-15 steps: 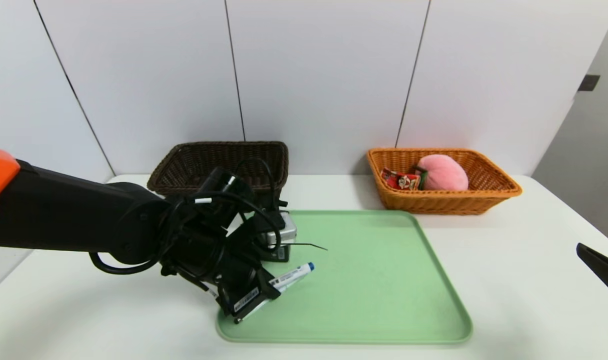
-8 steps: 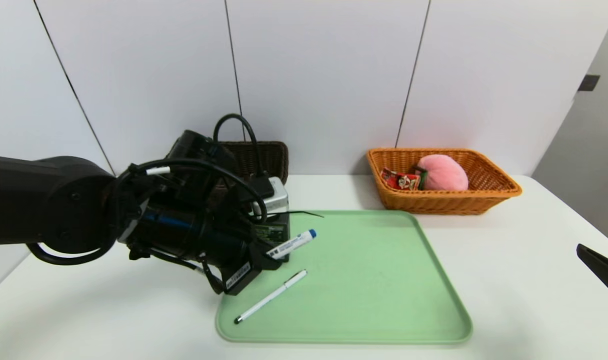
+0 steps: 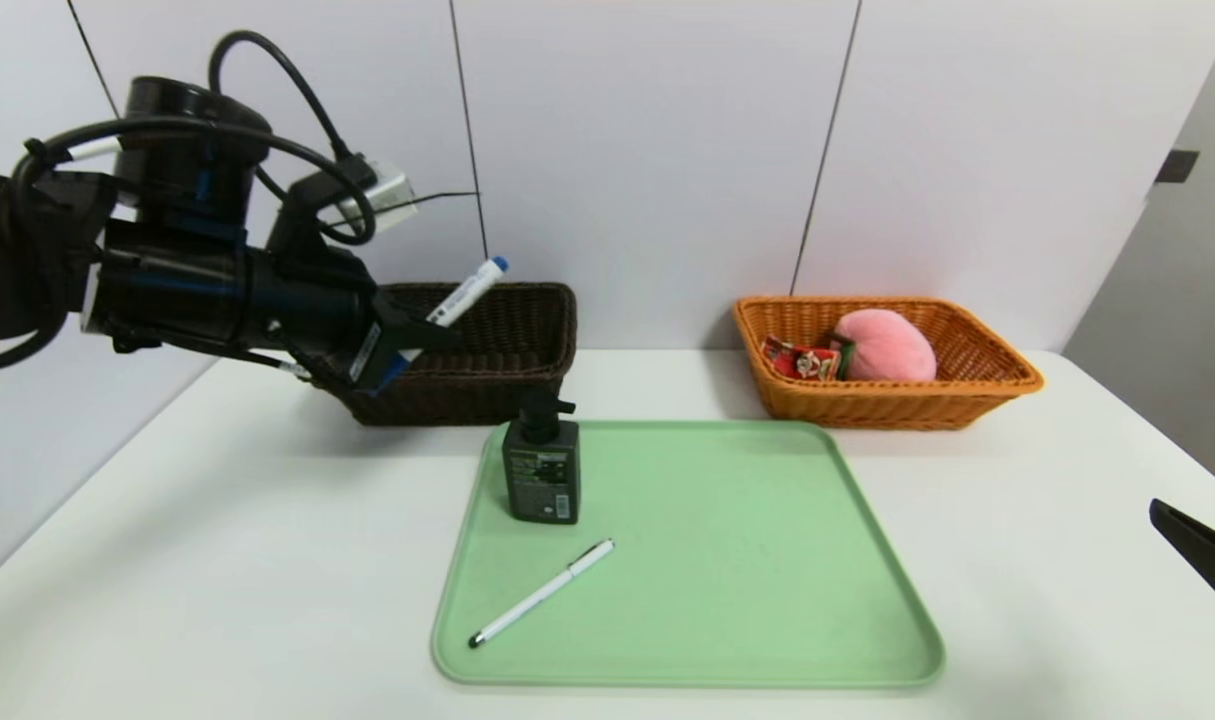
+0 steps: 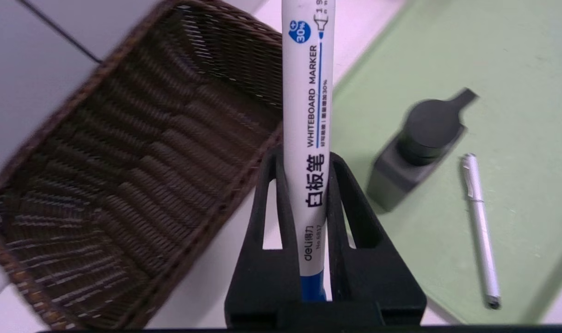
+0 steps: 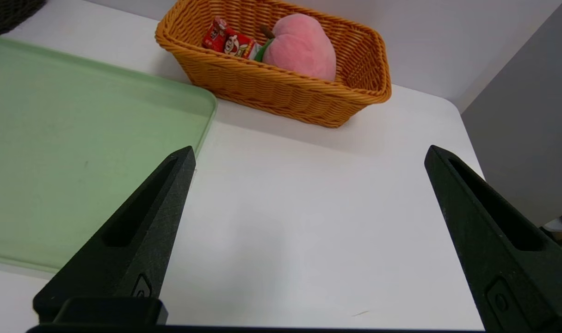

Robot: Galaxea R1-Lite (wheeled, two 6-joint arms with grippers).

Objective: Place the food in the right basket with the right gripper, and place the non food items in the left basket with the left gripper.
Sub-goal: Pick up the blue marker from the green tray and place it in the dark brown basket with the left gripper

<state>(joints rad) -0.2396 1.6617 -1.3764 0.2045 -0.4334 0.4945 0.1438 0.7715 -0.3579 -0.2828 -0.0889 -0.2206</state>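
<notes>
Clamped on the whiteboard marker [image 4: 306, 152], my left gripper [image 4: 305, 171] has its two fingers pinching the white barrel low down, near the blue butt end, so most of the length and the blue cap [image 3: 498, 264] stick out ahead of it. From the head view I read the left gripper [image 3: 407, 335] as raised above the table at the near-left corner of the dark brown basket [image 3: 527, 300], with the marker angled up over the basket's interior; how far over the rim the gripper itself sits I can't judge well from this angle. The step in hand, as I take it, is carrying the first non-food item to its drop. Next I need to bring the gripper fully over the basket's floor [image 4: 123, 185], then part the fingers so the marker falls inside and not across the rim. Still waiting on the green tray [image 3: 767, 560] are the dark pump bottle [image 3: 540, 470], standing upright, and the thin white pen [image 3: 542, 592], lying just in front of it. My right gripper [image 5: 308, 157] is parked wide apart over bare table, and the plush peach [image 5: 301, 46] and red snack packet [image 5: 227, 42] already lie in the orange basket [image 5: 281, 88].
</notes>
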